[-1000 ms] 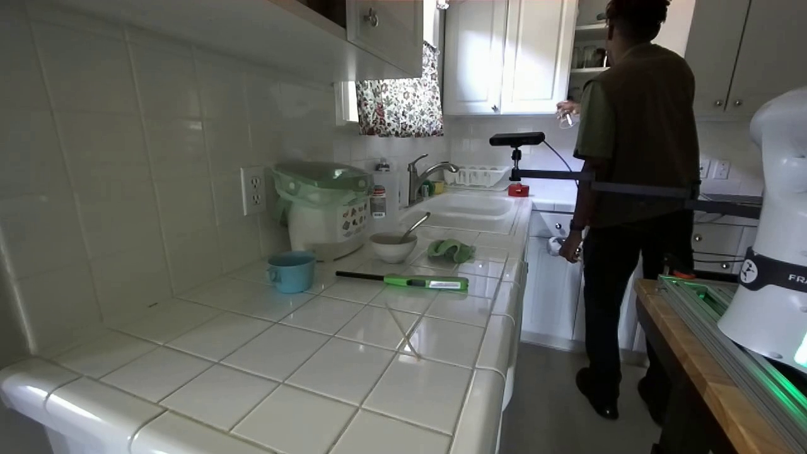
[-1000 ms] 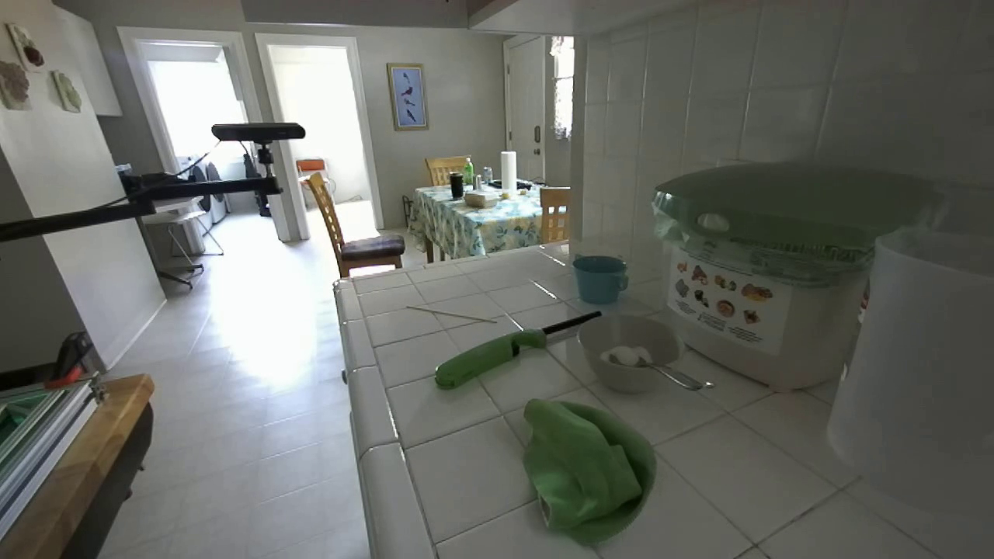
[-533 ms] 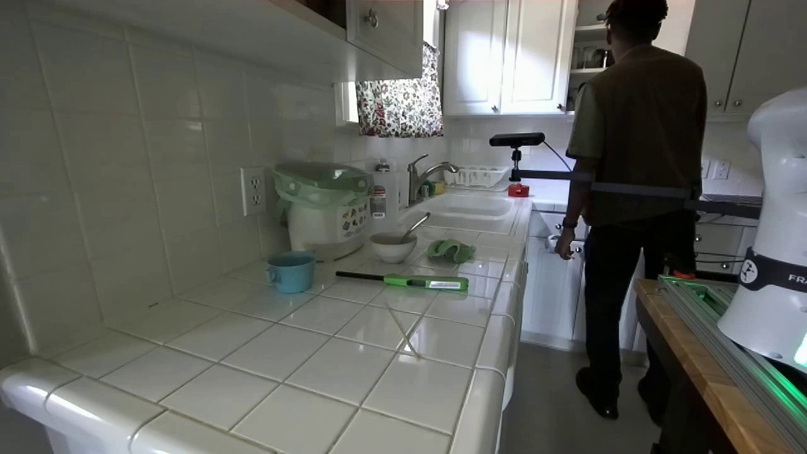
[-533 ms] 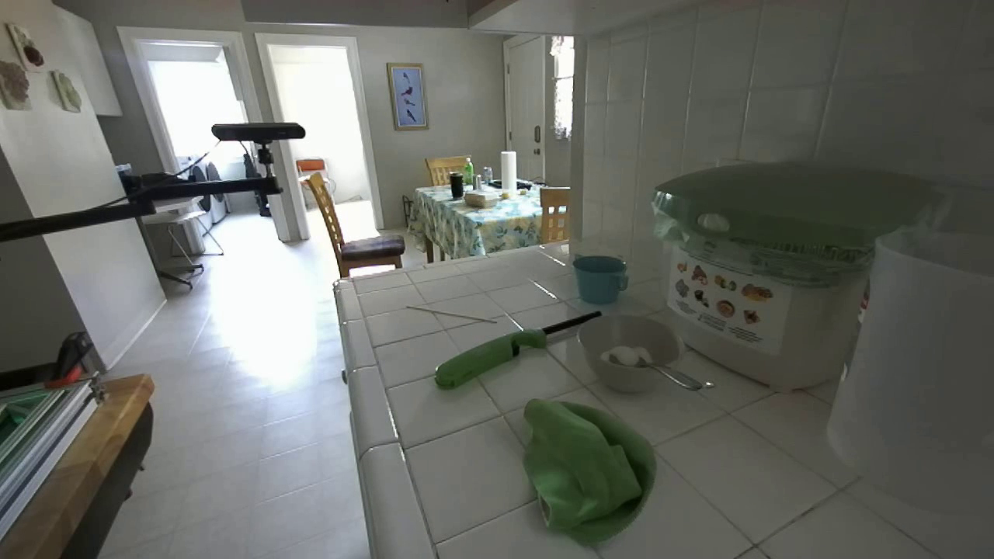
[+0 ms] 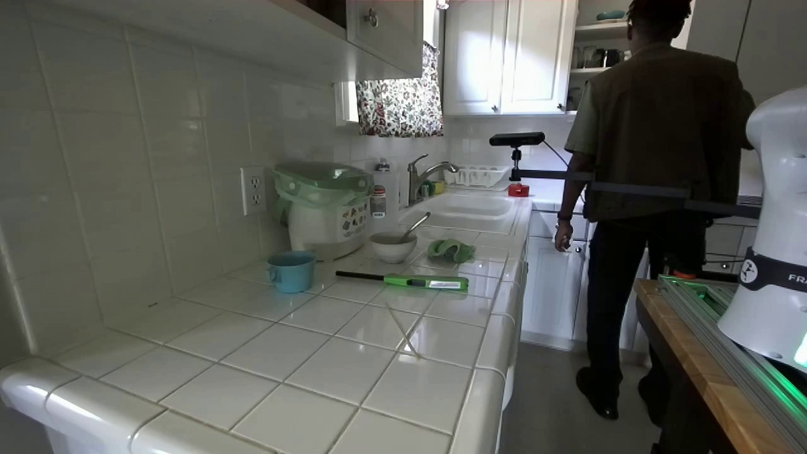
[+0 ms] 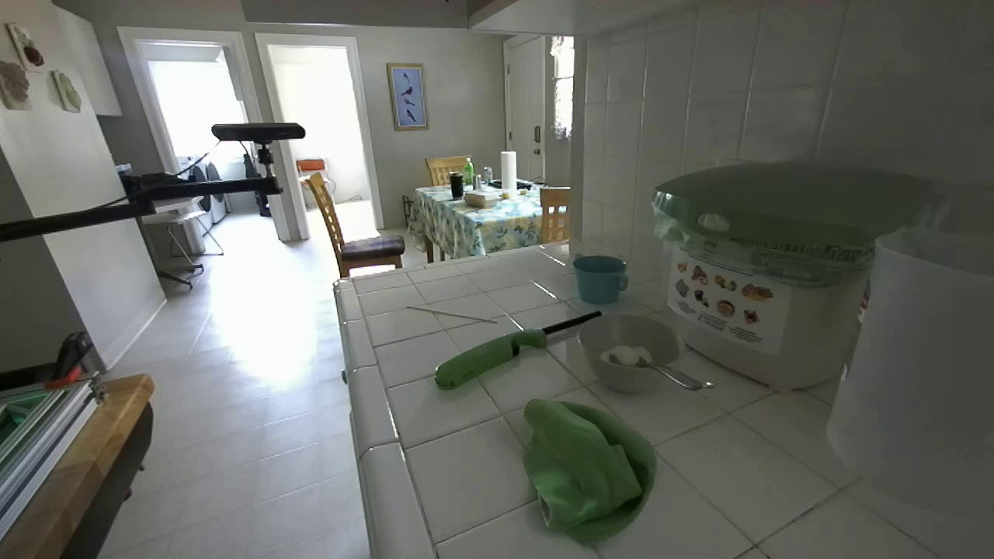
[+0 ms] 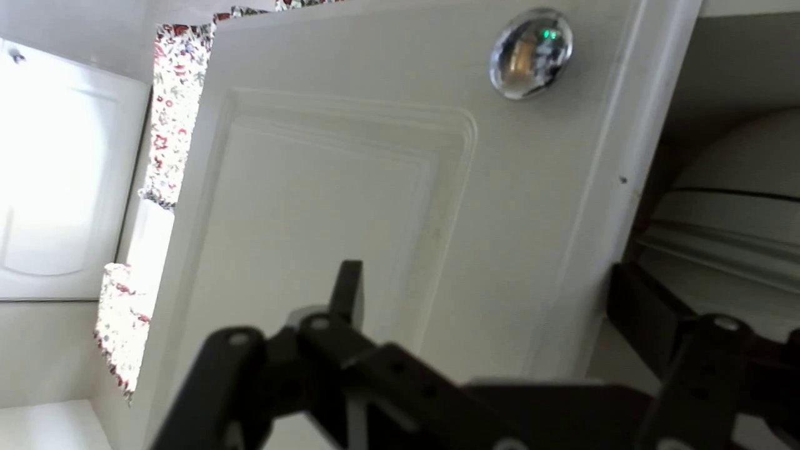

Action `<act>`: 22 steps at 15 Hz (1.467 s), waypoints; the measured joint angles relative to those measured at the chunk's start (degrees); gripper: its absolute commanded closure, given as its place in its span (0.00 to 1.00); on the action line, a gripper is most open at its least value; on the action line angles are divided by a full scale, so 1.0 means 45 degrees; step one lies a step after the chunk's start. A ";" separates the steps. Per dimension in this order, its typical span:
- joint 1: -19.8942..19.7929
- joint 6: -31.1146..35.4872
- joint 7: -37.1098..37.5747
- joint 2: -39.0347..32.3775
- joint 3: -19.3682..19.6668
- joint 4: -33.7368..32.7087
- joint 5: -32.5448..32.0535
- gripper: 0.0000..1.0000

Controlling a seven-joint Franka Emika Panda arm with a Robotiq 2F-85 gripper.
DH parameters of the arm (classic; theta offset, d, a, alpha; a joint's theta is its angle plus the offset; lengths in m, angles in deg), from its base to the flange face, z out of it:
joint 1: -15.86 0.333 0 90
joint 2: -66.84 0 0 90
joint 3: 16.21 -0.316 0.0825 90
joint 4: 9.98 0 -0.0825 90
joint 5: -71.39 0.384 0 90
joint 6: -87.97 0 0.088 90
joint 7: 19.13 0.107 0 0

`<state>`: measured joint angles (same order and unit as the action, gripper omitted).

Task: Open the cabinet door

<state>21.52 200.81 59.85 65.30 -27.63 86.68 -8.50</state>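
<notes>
The white cabinet door (image 7: 325,200) with its recessed panel and shiny knob (image 7: 531,53) fills much of the wrist view. It stands ajar, and pale dishes (image 7: 731,206) show inside past its edge. In an exterior view the door (image 5: 394,41) hangs at the top, above the counter. My gripper (image 7: 484,275) is open. One finger is in front of the door's face; the other is at its free edge, on the interior side, and seems to touch it. The knob is away from the fingers. The gripper is out of both exterior views; only the arm's lower part (image 5: 782,208) shows.
A tiled counter (image 5: 315,384) lies below with a blue cup (image 5: 291,272), a green lighter (image 5: 425,282), a bowl (image 5: 393,248), a green cloth (image 5: 451,250) and a lidded bin (image 5: 325,217). A person (image 5: 659,139) stands near the arm's base.
The person has lowered a raised hand from the far cabinet and shifted right, towards the arm. The visible part of the arm has moved very slightly left. The door looks unmoved in the exterior view.
</notes>
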 measured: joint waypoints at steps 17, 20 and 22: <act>0.0110 -0.0823 0.0004 0.0964 0.0315 0.0710 -0.0007 0.00; 0.0105 -0.0839 0.0004 0.1125 0.0441 0.0824 -0.0024 0.00; 0.0182 -0.0798 0.0004 0.1215 0.0397 0.0844 -0.0024 0.00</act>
<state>22.35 197.22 59.87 70.76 -25.85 90.48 -8.61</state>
